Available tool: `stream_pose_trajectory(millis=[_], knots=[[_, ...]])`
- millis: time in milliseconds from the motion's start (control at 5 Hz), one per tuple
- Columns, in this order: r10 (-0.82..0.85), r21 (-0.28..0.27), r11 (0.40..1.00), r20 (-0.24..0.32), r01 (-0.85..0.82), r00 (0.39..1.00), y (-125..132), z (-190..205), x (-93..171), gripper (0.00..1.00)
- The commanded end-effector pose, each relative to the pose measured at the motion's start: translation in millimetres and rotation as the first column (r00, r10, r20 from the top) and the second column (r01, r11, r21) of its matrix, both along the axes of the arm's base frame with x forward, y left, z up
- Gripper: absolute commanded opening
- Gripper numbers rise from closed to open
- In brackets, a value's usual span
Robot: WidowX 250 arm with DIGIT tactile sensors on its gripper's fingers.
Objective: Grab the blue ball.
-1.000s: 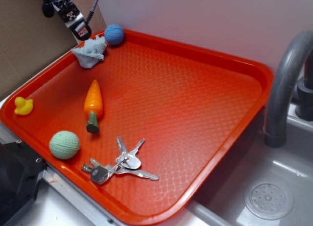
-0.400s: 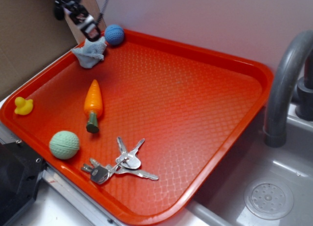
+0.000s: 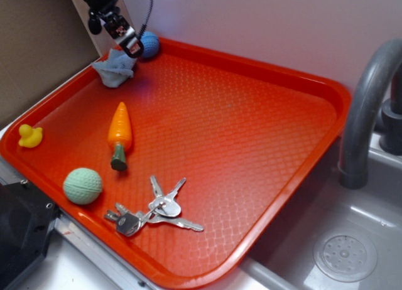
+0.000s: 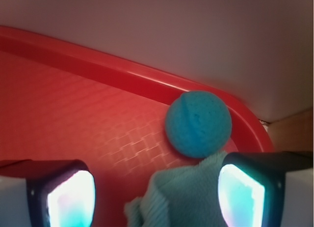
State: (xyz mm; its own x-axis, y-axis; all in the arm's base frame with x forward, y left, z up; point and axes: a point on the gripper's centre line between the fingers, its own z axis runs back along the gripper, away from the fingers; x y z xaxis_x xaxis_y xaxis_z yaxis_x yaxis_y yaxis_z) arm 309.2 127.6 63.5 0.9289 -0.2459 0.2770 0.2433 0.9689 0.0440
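The setting was a kitchen counter: a grey faucet arched over a steel sink with a drain strainer, beside an orange serving tray.

Knitted blue ball in tray corner

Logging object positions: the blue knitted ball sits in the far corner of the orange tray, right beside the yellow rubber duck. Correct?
Not quite. The blue knitted ball does sit in the orange tray's far corner, but a pale blue crumpled cloth lies beside it; the yellow rubber duck sits far away at the left rim, as the exterior view shows.
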Motion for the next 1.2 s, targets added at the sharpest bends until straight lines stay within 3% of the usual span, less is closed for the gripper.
stream_pose_trajectory(millis=[0, 400, 600, 800, 1000], knots=[[0.024, 0.053, 0.998, 0.085, -0.028, 0.996, 16, 14, 19, 1.0], [0.104, -0.012, 0.995, 0.048, -0.104, 0.993, 12, 12, 29, 1.0], [0.122, -0.009, 0.993, 0.061, -0.121, 0.991, 7, 3, 34, 1.0], [0.108, -0.021, 0.994, 0.054, -0.107, 0.993, 3, -1, 34, 0.79], [0.121, -0.024, 0.992, 0.046, -0.12, 0.992, 4, -5, 36, 0.0]])
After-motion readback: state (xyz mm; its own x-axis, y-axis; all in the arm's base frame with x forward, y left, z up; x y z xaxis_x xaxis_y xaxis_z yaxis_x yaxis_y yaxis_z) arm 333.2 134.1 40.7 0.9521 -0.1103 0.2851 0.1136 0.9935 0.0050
